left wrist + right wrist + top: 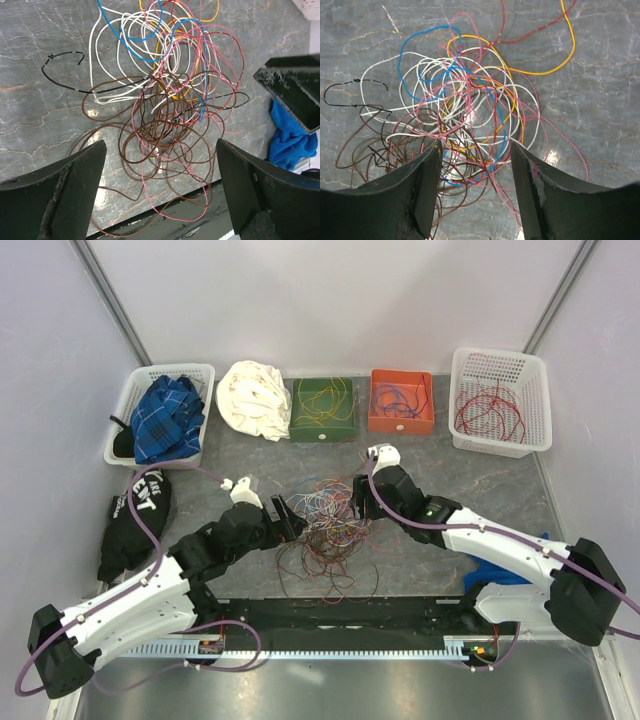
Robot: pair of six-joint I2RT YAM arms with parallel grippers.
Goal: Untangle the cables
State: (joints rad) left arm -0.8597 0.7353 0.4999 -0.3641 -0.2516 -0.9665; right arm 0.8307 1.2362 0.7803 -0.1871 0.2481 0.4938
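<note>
cables (pixel 325 523): mixed-colour tangle on worktop (pixel 450 475), between both tools | left tool (pixel 160 150): spread over brown loops (pink ones mixed in) | right tool (pixel 475 150): spread over white, pink, blue strands

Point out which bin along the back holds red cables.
The white mesh basket at far right. The green box holds yellow cables, the orange box bluish ones, and the left basket a blue checked cloth.

I spot white lettering on the crumpled black fabric bundle (pixel 135 525) at nine o'clock, too small for me to read.
</note>
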